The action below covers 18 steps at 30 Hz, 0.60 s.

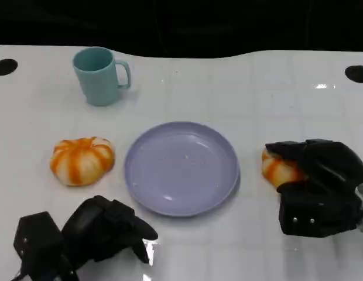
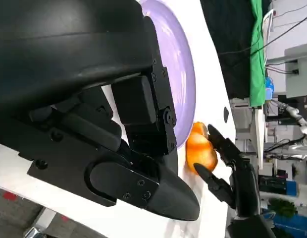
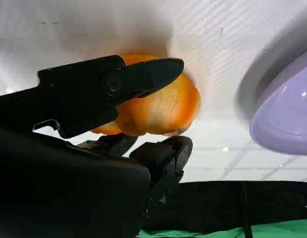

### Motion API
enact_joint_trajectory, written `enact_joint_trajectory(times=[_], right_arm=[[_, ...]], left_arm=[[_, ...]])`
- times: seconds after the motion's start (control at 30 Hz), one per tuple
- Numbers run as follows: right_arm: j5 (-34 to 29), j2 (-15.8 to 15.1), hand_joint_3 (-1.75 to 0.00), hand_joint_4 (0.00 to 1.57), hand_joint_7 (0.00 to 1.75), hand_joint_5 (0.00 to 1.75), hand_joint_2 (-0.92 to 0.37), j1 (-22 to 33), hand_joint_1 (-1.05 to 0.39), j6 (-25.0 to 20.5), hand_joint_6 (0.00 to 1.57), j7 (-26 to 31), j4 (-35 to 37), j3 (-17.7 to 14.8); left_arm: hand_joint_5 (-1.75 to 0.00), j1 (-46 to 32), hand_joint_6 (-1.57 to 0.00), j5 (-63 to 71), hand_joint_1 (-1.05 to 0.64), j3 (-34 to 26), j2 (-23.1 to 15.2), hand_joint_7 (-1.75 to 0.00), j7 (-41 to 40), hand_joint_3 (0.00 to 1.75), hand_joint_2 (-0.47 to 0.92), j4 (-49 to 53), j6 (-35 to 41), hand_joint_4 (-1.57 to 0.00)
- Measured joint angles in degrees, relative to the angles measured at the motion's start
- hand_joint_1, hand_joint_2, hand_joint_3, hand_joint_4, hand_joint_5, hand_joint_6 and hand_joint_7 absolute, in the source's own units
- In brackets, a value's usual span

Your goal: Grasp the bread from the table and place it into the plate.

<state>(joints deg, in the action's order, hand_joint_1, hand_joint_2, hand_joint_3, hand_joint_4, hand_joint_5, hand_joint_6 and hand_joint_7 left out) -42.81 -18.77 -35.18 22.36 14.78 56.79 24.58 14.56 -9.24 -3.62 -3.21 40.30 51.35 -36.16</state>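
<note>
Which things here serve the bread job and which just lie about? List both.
Job:
- bread, on the table to the plate's right, right hand closing around it
- bread, to the plate's left, untouched
- purple plate

Lying about:
- teal mug
- left hand, idle

1. An orange bread roll (image 3: 163, 106) with paler streaks is seen lying on the white worktop (image 3: 119, 25).
2. The roll is flanked by black fingers (image 3: 119, 82) of the right hand (image 3: 143, 116): one is laid across its near face, others are curled at its opposite side.
3. A lilac plate (image 3: 287, 114) is set on the worktop near the roll, apart from it.
4. A dark backdrop and a green strip are seen beyond the worktop's edge.
</note>
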Motion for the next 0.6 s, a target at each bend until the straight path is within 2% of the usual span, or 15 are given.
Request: enact_joint_trajectory(times=[0.07, 0.1, 0.13, 0.17, 0.2, 0.23, 0.3, 0.37, 0.43, 0.5, 0.6], right_arm=[[0.22, 0.02, -0.09, 0.78, 0.07, 0.8, -0.92, 0.01, -0.23, 0.52, 0.92, 1.41, 0.25, -0.04], [0.38, 0.04, -0.19, 0.85, 0.11, 1.04, -0.92, 0.04, -0.18, 1.08, 1.07, 2.77, 0.33, -0.13], [0.63, 0.04, -0.3, 0.86, 0.14, 1.22, -0.89, 0.07, -0.16, 1.79, 1.15, 4.23, 0.52, -0.22], [0.96, 0.04, -0.5, 0.87, 0.19, 1.4, -0.82, 0.11, -0.15, 2.87, 1.22, 5.71, 0.83, -0.3], [1.09, 0.04, -0.7, 0.9, 0.29, 1.51, -0.72, 0.11, -0.14, 3.75, 1.25, 6.82, 1.24, -0.35], [1.1, 0.03, -0.93, 0.89, 0.99, 1.71, -0.58, 0.14, -0.12, 4.46, 0.99, 7.94, 1.64, -0.31], [0.97, 0.02, -0.95, 0.89, 1.27, 1.74, -0.55, 0.15, -0.11, 5.4, 0.89, 10.65, 2.47, -0.17], [0.75, 0.03, -0.93, 0.9, 1.62, 1.74, -0.51, 0.16, -0.1, 5.69, 0.76, 12.76, 2.53, -0.08], [0.54, 0.03, -0.93, 0.91, 1.72, 1.75, -0.5, 0.16, -0.1, 6.34, 0.72, 15.79, 2.53, -0.05], [0.28, 0.06, -0.96, 0.91, 1.74, 1.75, -0.47, 0.16, -0.1, 6.73, 0.71, 17.87, 2.53, 0.0], [0.05, 0.41, -1.14, 0.95, 1.75, 1.75, -0.37, 0.16, -0.07, 6.9, 0.73, 20.49, 2.54, 0.14]], left_arm=[[-0.94, -0.06, -1.57, 0.0, -1.05, 0.0, 0.0, -0.07, 0.0, 0.05, 0.92, -0.1, 0.07, -1.28], [-0.94, -0.09, -1.57, 0.01, -1.05, 0.02, -0.01, -0.07, 0.0, 0.05, 0.92, -0.22, 0.13, -1.28], [-0.94, -0.14, -1.57, 0.01, -1.05, 0.03, -0.02, -0.07, -0.01, 0.05, 0.92, -0.37, 0.17, -1.28], [-0.95, -0.17, -1.57, 0.01, -1.05, 0.03, -0.05, -0.08, -0.01, 0.05, 0.92, -0.45, 0.24, -1.28], [-0.95, -0.19, -1.57, 0.01, -1.05, 0.03, -0.05, -0.08, 0.0, 0.05, 0.92, -0.49, 0.34, -1.28], [-0.95, -0.22, -1.57, 0.01, -1.05, 0.03, -0.06, -0.08, -0.01, 0.06, 0.92, -0.52, 0.5, -1.28], [-0.95, -0.3, -1.57, 0.02, -1.05, 0.05, -0.07, -0.09, -0.01, 0.05, 0.92, -0.7, 0.73, -1.28], [-0.95, -0.34, -1.57, 0.01, -1.05, 0.05, -0.07, -0.09, -0.01, 0.05, 0.92, -0.8, 0.79, -1.28], [-0.95, -0.48, -1.57, 0.01, -1.05, 0.05, -0.07, -0.09, 0.0, 0.05, 0.92, -0.89, 0.81, -1.28], [-0.95, -0.6, -1.57, 0.0, -1.05, 0.05, -0.06, -0.09, 0.0, 0.05, 0.92, -0.96, 0.81, -1.28], [-0.95, -0.62, -1.57, 0.0, -1.05, 0.05, -0.06, -0.09, 0.0, 0.05, 0.92, -1.05, 0.81, -1.29]])
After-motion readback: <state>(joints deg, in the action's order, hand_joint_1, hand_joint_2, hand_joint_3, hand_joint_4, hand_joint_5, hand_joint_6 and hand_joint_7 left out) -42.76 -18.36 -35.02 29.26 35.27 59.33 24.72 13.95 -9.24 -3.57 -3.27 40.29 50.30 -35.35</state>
